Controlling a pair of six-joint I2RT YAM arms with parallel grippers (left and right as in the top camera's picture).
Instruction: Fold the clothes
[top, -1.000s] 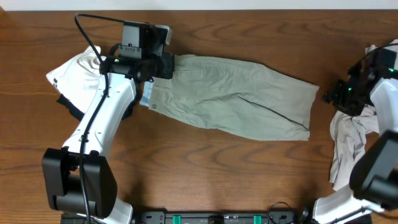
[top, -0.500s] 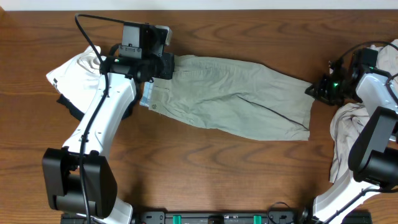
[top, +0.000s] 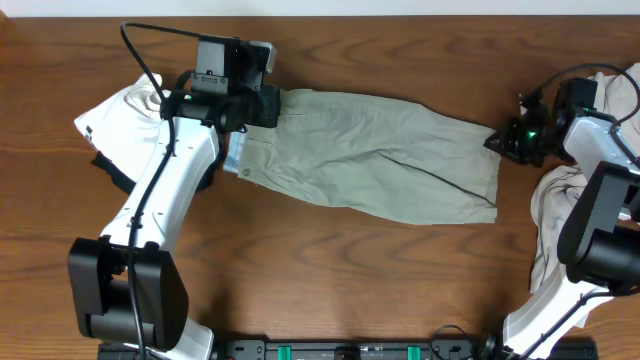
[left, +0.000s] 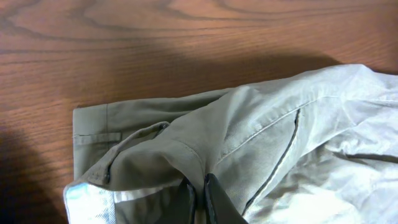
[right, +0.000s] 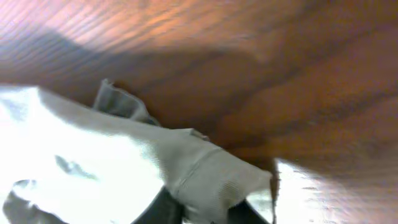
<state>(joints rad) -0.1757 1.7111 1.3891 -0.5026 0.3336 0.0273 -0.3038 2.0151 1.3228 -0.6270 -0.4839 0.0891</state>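
1. The left gripper (top: 262, 105) is pinching a raised fold of the shorts (top: 380, 155) at the waist end. In the left wrist view its fingertips (left: 188, 198) are pressing together on khaki cloth just beside the pale blue inner waistband (left: 87, 198).
2. The right gripper (top: 500, 141) is closing at the far hem corner of the shorts. Cloth is showing between its fingers in the blurred right wrist view, but whether they are clamping it cannot be told.
3. The shorts are held up off the table (top: 330, 290) at the waist end, with their long axis running side to side. The waist is pointing toward the left arm and the leg hems toward the right arm, and the hem end is slanting slightly toward the robot.
4. Each arm is therefore sitting at its own nearer end of the garment, so a fold would probably be carrying one end along this axis onto the other.
5. A white garment (top: 120, 125) is lying behind the left arm, and an off-white garment (top: 560, 215) is lying beside the right arm, just clear of the hems.
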